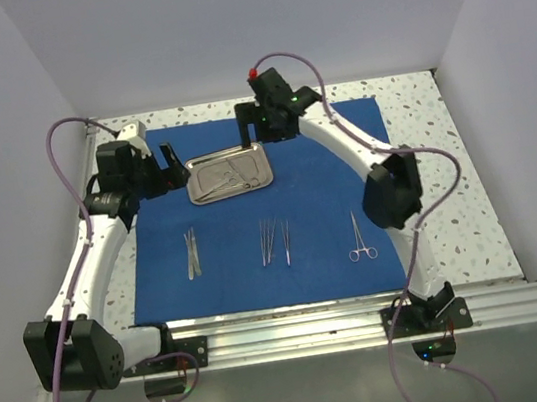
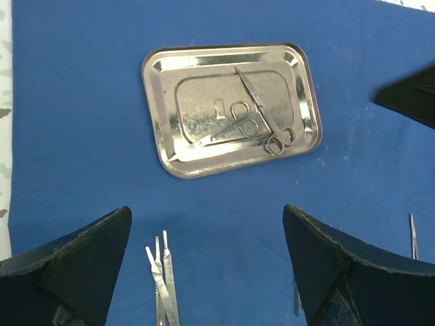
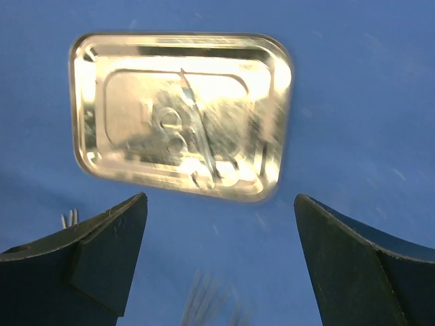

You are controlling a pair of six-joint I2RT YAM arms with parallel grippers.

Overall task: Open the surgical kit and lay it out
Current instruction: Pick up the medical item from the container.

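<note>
The royal-blue cloth point(image 1: 317, 184) lies spread flat on the table. The steel tray point(image 1: 196, 188) sits at its far middle, with two crossed ring-handled scissors point(image 1: 236, 172) in it. Scalpel handles point(image 1: 191, 253) lie front left, more thin instruments point(image 1: 275, 241) in the middle, and a ring-handled instrument point(image 1: 360, 240) front right. My left gripper point(image 1: 171, 165) is open and empty just left of the tray. My right gripper point(image 1: 252, 129) is open and empty at the tray's far right corner. The left wrist view shows the tray point(image 2: 157, 76), scissors point(image 2: 262, 114) and scalpel handles point(image 2: 162, 280) beyond my open gripper point(image 2: 206, 217). The right wrist view shows the tray point(image 3: 279, 75) beyond my open gripper point(image 3: 221, 200).
The speckled white tabletop point(image 1: 441, 135) shows around the cloth. Grey walls point(image 1: 252, 21) close in the back and sides. An aluminium rail point(image 1: 308, 327) carrying both arm bases runs along the near edge. Purple cables loop off each arm.
</note>
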